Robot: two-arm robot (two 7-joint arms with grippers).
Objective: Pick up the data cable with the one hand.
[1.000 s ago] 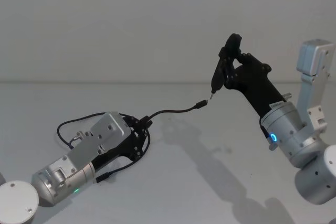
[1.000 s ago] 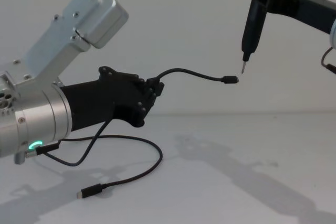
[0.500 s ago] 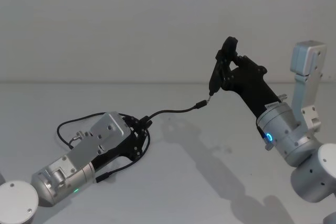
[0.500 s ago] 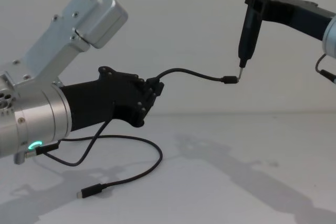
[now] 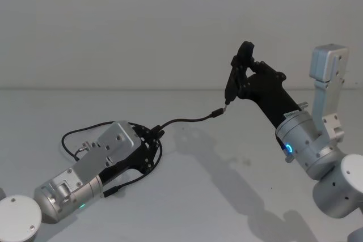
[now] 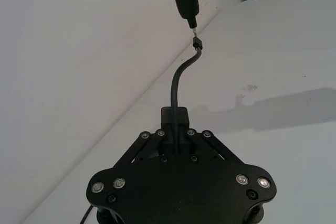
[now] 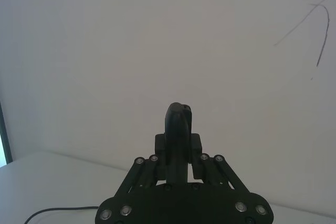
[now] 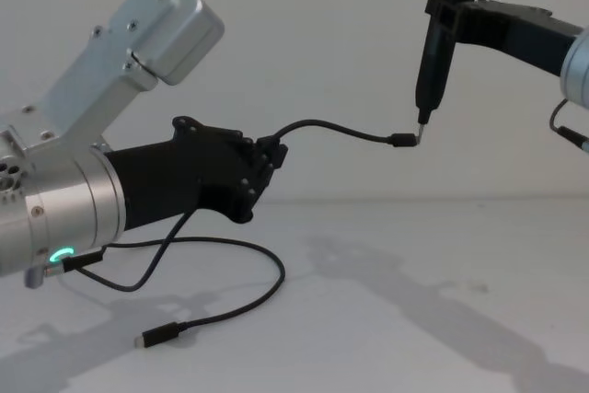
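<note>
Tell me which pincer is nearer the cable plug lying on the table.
Left. The left pincer hangs just above the plug; the right pincer, gripping a pen tool, is high and far right.

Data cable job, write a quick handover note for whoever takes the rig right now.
Left gripper: shut on the data cable a little behind one plug, held above the table.
Right gripper: shut on a slim pen-like tool, held upright; its metal tip is at the cable's raised plug, apparently touching.
Cable: the short free end arcs from the left gripper toward the tool. The rest loops on the table beneath the left arm, with the other plug lying flat.
Done: the cable is gripped in one gripper and one end is lifted.
Left: most of the cable still rests on the table.
</note>
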